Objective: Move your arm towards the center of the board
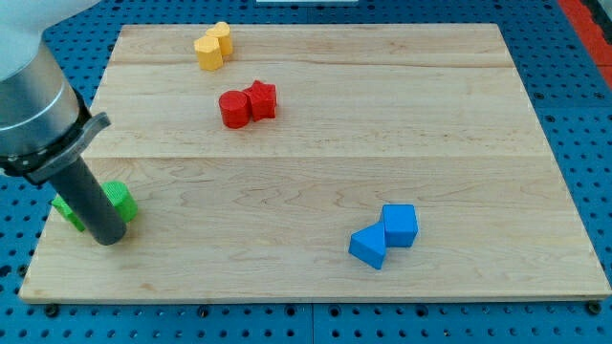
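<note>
My tip (108, 237) stands near the left edge of the surface (316, 182), close to its bottom-left corner, far from the centre.

The end effector is a plain dark rod with no jaws, so it cannot be open or closed, and it holds nothing. Its lower end stands against the green blocks: one green block (120, 200) shows just to the right of the rod and another green piece (67, 211) shows to its left; their shapes are partly hidden. Whether the rod really touches them I cannot tell. Near the top edge lie two yellow blocks (213, 47), touching each other. Below them is a red cylinder (233, 109) touching a red star-like block (262, 99). Toward the bottom-right corner, a blue cube (400, 225) touches a blue triangular block (368, 247).
</note>
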Controlling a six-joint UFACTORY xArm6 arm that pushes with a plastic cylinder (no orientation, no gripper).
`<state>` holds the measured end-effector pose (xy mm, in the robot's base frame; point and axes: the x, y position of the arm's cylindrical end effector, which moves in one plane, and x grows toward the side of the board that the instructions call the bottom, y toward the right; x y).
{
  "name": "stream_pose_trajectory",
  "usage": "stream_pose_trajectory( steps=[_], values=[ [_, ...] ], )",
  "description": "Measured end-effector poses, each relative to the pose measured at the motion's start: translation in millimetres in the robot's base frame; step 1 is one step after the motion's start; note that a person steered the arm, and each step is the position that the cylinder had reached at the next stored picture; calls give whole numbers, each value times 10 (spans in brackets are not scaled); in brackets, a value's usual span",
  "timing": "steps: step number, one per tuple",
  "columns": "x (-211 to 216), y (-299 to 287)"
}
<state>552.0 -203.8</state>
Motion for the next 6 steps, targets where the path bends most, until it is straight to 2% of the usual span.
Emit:
stream_pose_trajectory(
  steps=[1, 2, 3, 6],
  values=[
    [-252, 279],
    [-713, 643],
    [-852, 747],
    [-856, 746]
  ],
)
